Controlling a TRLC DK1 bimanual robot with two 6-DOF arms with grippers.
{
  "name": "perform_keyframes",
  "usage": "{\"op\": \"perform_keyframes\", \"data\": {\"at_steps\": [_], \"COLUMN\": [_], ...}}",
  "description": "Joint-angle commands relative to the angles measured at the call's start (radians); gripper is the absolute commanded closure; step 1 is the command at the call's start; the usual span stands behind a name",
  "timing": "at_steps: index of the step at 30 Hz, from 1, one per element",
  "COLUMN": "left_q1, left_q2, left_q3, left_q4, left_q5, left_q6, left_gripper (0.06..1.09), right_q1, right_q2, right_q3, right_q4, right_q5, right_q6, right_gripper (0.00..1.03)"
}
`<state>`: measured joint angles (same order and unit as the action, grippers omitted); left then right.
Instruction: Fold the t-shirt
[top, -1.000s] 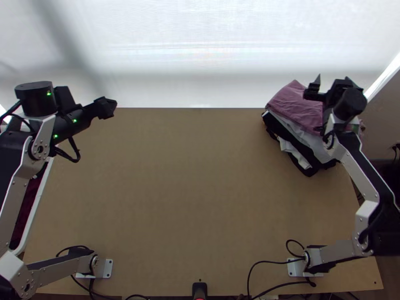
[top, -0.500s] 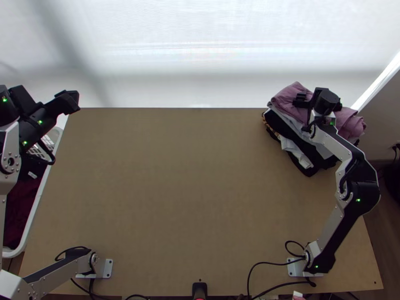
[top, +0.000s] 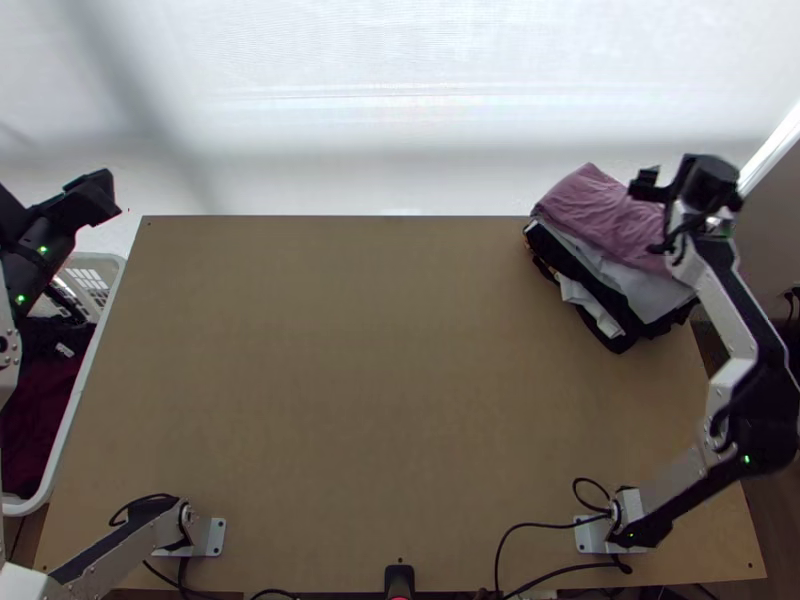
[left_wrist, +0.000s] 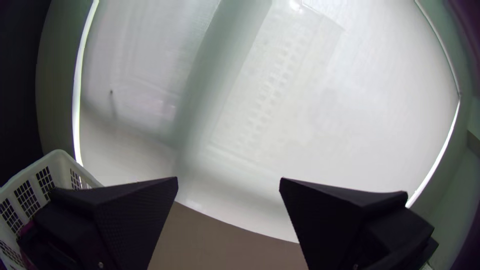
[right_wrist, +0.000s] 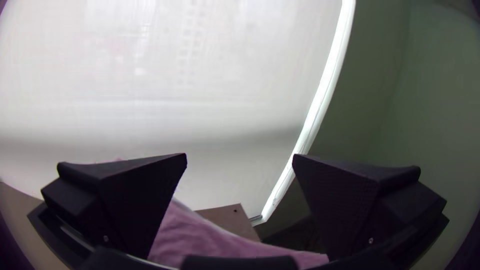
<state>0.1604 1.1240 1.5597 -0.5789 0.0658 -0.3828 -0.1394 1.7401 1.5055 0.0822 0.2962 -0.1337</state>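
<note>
Fingers parted and empty, the right gripper (right_wrist: 240, 156) hangs at the right end of the lone pink t-shirt (top: 595, 215), the nearer arm's to work. The shirt lies below and leftward, its long axis apparently slanting far-left to near-right, atop one clothes pile (top: 635, 288) at the surface's (top: 380, 350) far right corner. Opposite, the left gripper (left_wrist: 229, 178), also spread, hangs beyond one basket (top: 88, 282) of dark laundry (top: 45, 400).

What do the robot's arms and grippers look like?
Both arms have silver-grey links with black joints, small green lights and black cables. The left gripper and right gripper are black, each with two wide, flat fingers tapering to a wedge-shaped tip.
</note>
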Motion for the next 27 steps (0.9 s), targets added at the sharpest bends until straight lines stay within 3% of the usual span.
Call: {"op": "perform_keyframes", "data": {"at_steps": [1,8,14,20,27], "left_q1": [0.022,0.110,0.252,0.300,0.295], "left_q2": [-0.067,-0.228,-0.406,-0.584,-0.771], "left_q3": [-0.056,-0.251,-0.455,-0.636,-0.851], "left_q4": [0.056,0.220,0.367,0.401,0.450], "left_q5": [-0.004,-0.008,-0.008,-0.008,-0.008], "left_q6": [0.035,0.067,0.105,0.206,0.248], "left_gripper": [0.10,0.10,0.10,0.10,0.10], "right_q1": [-0.009,0.001,0.080,0.184,0.212], "right_q2": [-0.175,-0.482,-0.814,-1.120,-1.308], "right_q3": [0.039,-0.044,-0.349,-0.679,-0.852], "right_q4": [-0.035,-0.125,-0.096,-0.029,-0.047], "right_q5": [-0.028,-0.094,-0.104,-0.104,-0.103], "right_q6": [0.011,0.009,-0.043,-0.184,-0.202], "right_gripper": [0.03,0.03,0.03,0.04,0.06]}}
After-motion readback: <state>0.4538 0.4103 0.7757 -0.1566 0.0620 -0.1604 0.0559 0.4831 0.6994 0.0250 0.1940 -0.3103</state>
